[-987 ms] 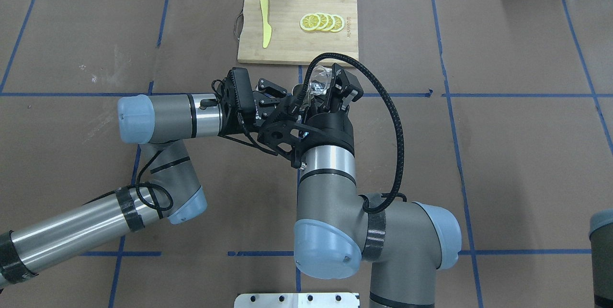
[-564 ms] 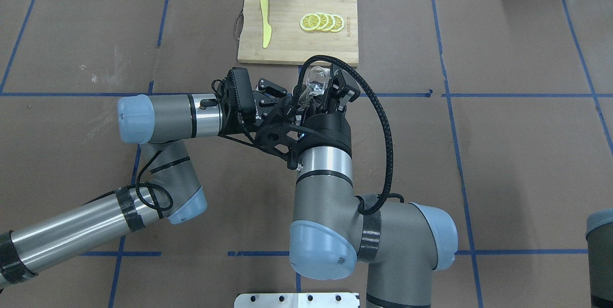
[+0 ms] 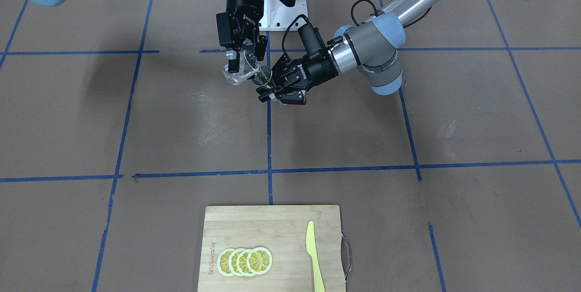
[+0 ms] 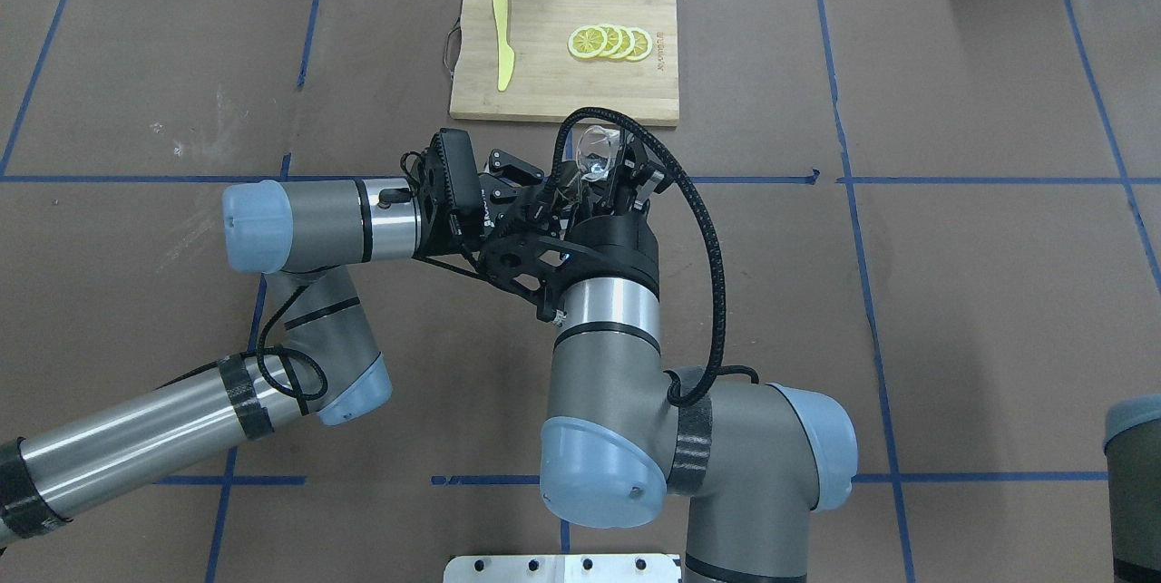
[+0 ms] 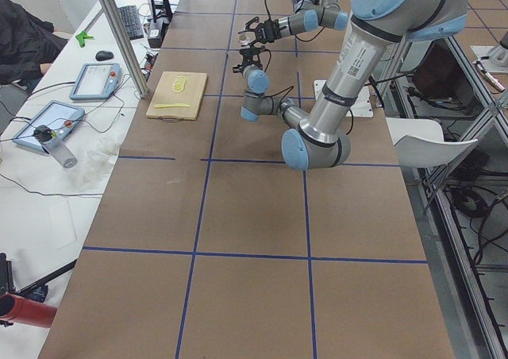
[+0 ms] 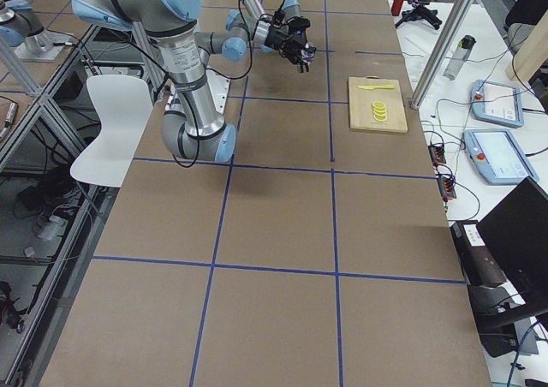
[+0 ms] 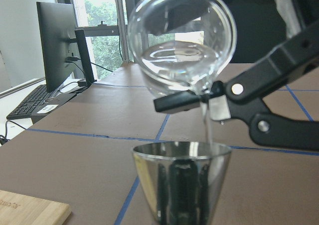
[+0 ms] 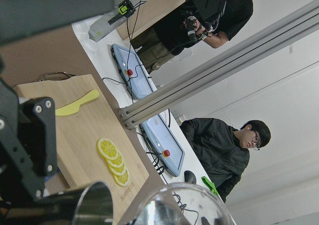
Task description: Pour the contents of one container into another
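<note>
My right gripper (image 3: 239, 58) is shut on the clear glass cup (image 3: 242, 72), which it holds tipped with the lip down. In the left wrist view the glass cup (image 7: 182, 41) hangs just above the metal jigger (image 7: 182, 182), and a thin stream of clear liquid (image 7: 207, 128) falls into the jigger's top cone. My left gripper (image 3: 278, 91) reaches in sideways and is shut on the jigger (image 3: 263, 76), holding it upright above the table. From overhead the glass cup (image 4: 594, 150) shows above my right gripper (image 4: 609, 173), while the jigger is mostly hidden under the hands.
A wooden cutting board (image 4: 562, 89) lies beyond the grippers, with lemon slices (image 4: 609, 43) and a yellow knife (image 4: 502, 39) on it. Blue tape lines cross the brown table. One person stands and another sits past the table's far edge, beside monitors.
My right arm has shifted only slightly left, keeping the glass cup over the jigger. The left arm has stayed put.
</note>
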Controlling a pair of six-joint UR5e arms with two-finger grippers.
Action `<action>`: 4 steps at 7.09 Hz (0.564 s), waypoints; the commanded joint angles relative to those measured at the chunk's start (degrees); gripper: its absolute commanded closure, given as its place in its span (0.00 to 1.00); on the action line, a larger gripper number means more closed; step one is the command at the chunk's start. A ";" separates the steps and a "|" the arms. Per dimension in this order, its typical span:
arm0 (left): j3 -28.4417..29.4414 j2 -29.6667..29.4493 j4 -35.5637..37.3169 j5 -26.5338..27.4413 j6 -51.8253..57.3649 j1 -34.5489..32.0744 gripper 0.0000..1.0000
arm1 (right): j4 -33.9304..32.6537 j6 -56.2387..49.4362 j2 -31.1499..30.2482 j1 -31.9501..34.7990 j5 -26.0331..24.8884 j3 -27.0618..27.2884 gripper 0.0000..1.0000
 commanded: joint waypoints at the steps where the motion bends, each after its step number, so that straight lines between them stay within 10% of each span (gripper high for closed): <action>1: -0.06 0.18 -0.03 0.00 0.00 0.00 1.00 | 0.00 -0.47 0.79 0.00 -0.42 -0.88 1.00; 4: -0.14 0.36 -0.03 0.00 0.00 0.00 1.00 | 0.00 -1.88 0.80 0.00 -0.50 -0.97 1.00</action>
